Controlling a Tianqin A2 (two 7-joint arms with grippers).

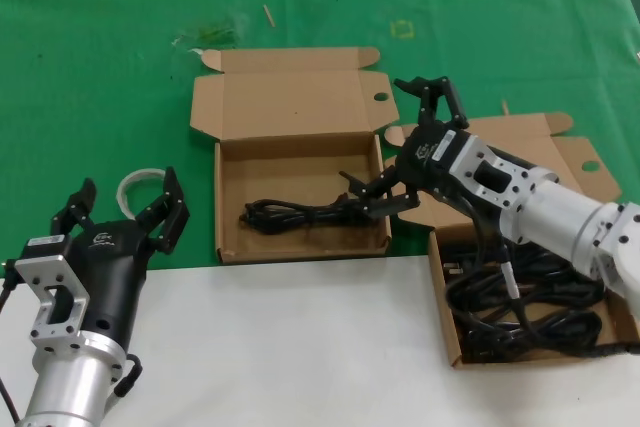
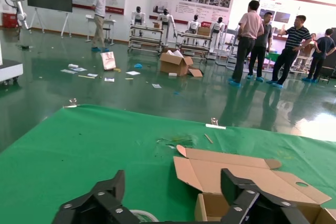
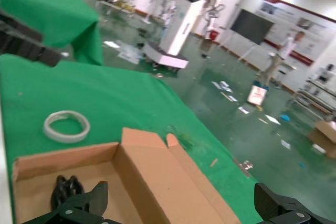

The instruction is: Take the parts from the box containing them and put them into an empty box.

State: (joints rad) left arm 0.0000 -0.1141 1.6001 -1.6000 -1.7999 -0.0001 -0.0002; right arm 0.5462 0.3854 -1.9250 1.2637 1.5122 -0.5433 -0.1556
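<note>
The tabletop (image 1: 300,347) before me is covered with a green cloth (image 1: 100,97) on its far part and is white on the near part. On the cloth, in the middle, lies the empty box (image 1: 300,162), its lid folded back away from me. Its floor is mostly bare cardboard, and one black cord (image 1: 290,214) lies along the near side of the tray. To the right of it, partly on the white area, stands the box containing them (image 1: 445,332), full of a dense tangle of the parts (image 1: 530,312), many black cords in loops.

My right arm reaches from the right side over the full box toward the middle box. My right pincer (image 1: 405,147) is spread wide and holds nothing: one finger is over the right end of the cord in the tray, the other points up beside the lid. In the right wrist view I see the open tray with the end of the cord in it, and both fingers well apart.

My left arm waits at the near left edge of the tabletop. My left pincer (image 1: 125,212) is also released, its fingers apart and empty. Just behind it on the cloth lies a whitish tube ring (image 1: 135,185).
</note>
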